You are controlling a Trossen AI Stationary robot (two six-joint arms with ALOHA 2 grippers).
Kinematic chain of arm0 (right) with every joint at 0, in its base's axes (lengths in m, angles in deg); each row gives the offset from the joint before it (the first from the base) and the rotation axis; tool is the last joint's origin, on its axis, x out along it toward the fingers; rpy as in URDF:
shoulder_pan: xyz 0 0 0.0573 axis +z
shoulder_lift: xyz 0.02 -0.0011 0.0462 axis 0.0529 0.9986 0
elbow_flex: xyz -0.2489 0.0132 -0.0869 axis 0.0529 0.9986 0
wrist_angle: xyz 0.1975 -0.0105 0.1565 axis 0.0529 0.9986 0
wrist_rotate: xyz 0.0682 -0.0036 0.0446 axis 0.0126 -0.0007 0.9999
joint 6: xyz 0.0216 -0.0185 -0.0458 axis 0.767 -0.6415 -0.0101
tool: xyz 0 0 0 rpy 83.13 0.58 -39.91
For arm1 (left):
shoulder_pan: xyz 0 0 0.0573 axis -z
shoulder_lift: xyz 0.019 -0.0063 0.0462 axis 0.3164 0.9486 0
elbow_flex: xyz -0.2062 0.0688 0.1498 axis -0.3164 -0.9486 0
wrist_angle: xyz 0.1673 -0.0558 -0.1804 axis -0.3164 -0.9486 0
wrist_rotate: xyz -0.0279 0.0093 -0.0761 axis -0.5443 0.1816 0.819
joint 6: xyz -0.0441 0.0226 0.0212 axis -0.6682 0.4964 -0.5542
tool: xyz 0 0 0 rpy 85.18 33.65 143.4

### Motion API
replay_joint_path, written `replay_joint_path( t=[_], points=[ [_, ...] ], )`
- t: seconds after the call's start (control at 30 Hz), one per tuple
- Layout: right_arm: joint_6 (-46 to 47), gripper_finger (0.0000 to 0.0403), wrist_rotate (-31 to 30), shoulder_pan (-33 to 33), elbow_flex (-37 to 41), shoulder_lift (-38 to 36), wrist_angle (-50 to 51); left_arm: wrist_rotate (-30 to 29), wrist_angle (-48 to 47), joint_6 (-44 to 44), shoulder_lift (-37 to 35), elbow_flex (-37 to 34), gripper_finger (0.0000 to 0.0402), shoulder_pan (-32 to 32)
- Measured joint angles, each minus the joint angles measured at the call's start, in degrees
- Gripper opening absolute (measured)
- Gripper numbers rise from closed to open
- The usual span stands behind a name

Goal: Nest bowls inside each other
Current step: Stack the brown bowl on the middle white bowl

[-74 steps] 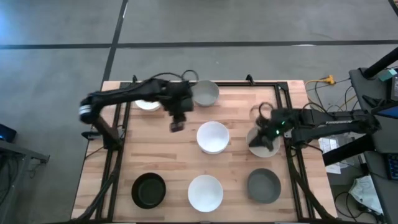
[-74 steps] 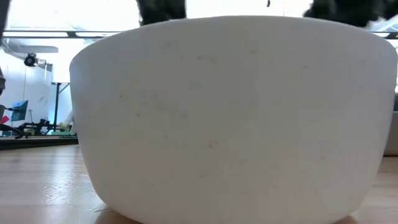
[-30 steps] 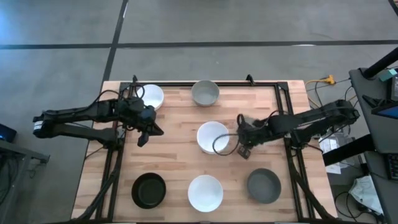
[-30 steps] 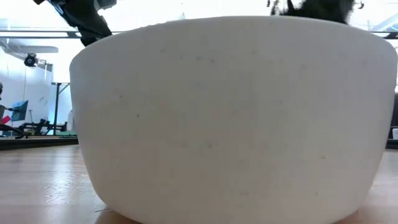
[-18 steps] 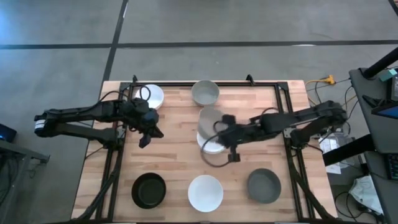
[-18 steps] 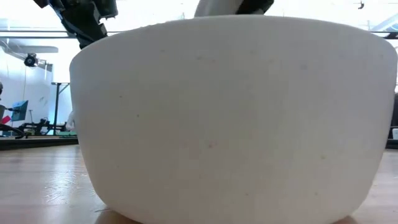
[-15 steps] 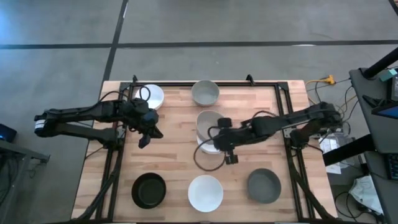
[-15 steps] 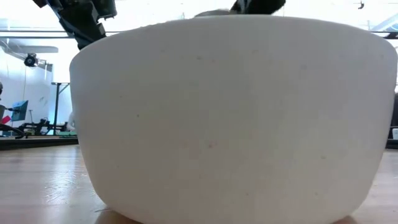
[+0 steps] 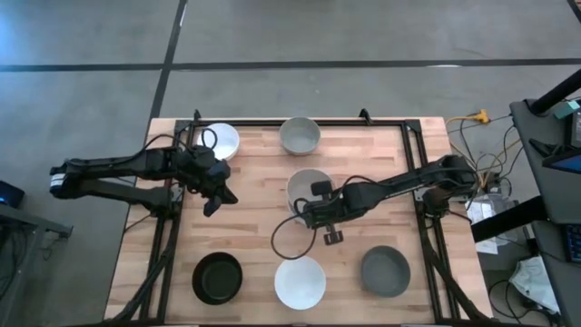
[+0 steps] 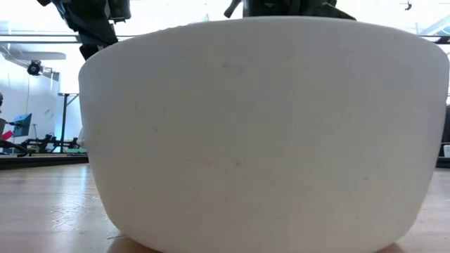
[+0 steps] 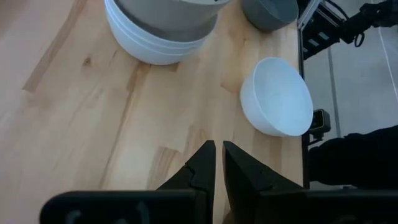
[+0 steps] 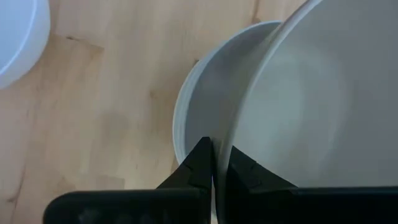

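The right pincer [image 9: 307, 213] is clamped on the rim of a grey bowl [image 9: 309, 185] at the middle of the table [image 9: 254, 236]; in the right wrist view its two dark fingers [image 12: 200, 163] pinch that bowl's thin wall, and the bowl sits tilted inside a white bowl [image 12: 205, 93] beneath it. The left pincer [image 9: 211, 206] hangs over the table's left part with its fingers pressed together on nothing, near a white bowl [image 9: 221, 141] at the far left corner. A pale grey bowl [image 9: 300, 135] stands at the far edge, mid-table. Along the near edge stand a black bowl [image 9: 218, 278], a white bowl [image 9: 300, 282] and a darker grey bowl [image 9: 385, 271], each apart from the others. In the low view that near white bowl [image 10: 260, 133] fills almost the whole picture.
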Motion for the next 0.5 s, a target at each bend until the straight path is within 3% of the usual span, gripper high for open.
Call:
replay_joint_path(
  t=[0.5],
  points=[
    [-2.6, 0.0009, 4.1, 1.1, -0.1, 0.1, 1.1, -1.3, 1.6, 0.1, 1.0, 0.0, 0.0015, 0.7]
  ],
)
